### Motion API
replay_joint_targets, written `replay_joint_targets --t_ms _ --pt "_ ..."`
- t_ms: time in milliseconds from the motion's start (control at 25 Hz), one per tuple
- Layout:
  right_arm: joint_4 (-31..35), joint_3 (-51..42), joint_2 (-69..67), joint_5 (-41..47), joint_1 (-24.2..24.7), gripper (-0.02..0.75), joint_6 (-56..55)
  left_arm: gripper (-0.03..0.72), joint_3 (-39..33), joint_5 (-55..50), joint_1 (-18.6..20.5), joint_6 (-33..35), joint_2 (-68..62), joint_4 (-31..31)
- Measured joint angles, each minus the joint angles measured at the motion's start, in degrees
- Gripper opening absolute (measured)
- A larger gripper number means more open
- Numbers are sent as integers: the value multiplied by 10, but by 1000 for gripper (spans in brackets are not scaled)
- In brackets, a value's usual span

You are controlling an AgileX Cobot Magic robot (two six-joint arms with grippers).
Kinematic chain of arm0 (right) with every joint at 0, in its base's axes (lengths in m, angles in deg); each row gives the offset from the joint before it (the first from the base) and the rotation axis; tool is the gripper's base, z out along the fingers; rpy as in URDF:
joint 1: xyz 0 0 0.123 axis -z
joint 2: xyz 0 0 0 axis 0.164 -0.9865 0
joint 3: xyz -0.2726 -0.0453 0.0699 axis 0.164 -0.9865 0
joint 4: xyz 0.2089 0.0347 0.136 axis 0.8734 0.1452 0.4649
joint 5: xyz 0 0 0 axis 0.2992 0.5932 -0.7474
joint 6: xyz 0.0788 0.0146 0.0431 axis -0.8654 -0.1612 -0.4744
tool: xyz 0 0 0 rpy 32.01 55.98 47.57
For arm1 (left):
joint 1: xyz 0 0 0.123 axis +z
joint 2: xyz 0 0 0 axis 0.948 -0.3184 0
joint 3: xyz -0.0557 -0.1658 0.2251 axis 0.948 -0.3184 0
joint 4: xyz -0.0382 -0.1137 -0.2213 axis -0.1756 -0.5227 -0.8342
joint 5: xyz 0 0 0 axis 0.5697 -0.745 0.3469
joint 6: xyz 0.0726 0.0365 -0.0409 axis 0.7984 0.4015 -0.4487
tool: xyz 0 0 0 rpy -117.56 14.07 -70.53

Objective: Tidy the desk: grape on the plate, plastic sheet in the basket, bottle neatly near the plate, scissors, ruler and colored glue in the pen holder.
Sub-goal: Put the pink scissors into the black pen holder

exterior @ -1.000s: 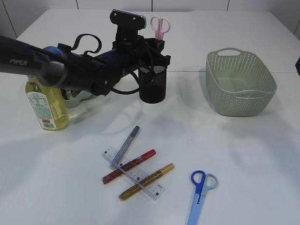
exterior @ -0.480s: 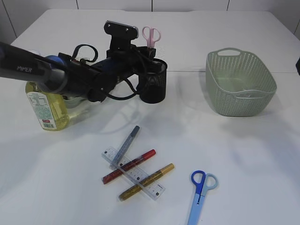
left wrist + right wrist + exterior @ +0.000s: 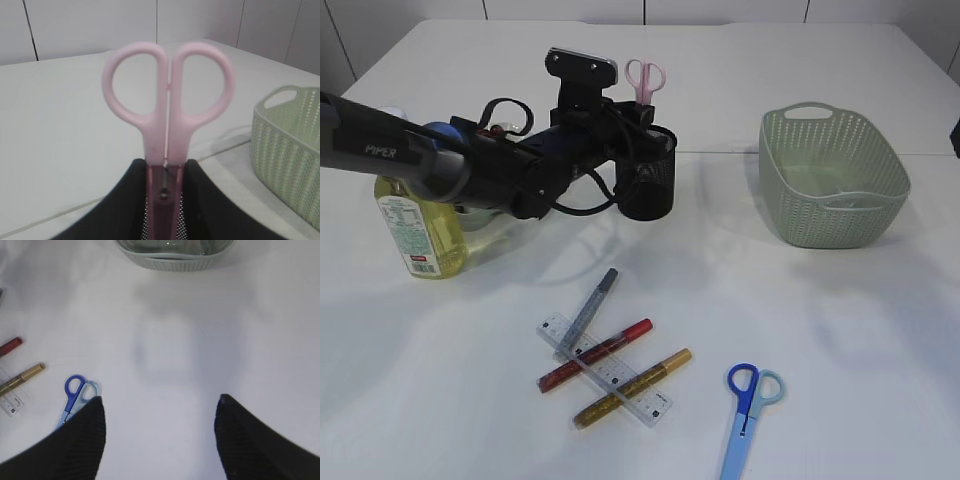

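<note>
Pink scissors (image 3: 168, 115) between left gripper (image 3: 165, 200) fingers

A robot test bench in a lab, staged as a desk — a bare white tabletop (image 3: 840, 330) against plain white wall panels (image 3: 90, 25), with a black PIPER-marked robot arm (image 3: 410, 155) reaching over stationery props: a black mesh pen holder (image 3: 648, 185), a clear plastic ruler (image 3: 605, 368).

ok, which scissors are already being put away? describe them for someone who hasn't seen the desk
Find the black mesh pen holder at the back of the table, left of the green basket. The pink scissors stand in it, handles up, pinched by the left end effector. The other pair, blue, lies flat at the front.
</note>
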Motion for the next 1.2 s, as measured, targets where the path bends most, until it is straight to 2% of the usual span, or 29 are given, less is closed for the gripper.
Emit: replay_joint_targets --t_ms 320,560,800,1040,1200 --pt "0 0 0 -1 0 531 0 183 0 -27 0 -10 0 5" --pt "0 0 0 -1 0 531 0 233 2 -38 0 -35 0 37" --pt "0 0 0 -1 0 531 0 244 2 -45 0 -39 0 41" --pt "0 0 0 -1 0 531 0 245 2 -98 0 -40 27 42" --pt "0 0 0 0 0 531 0 244 3 -169 0 -40 58 43"
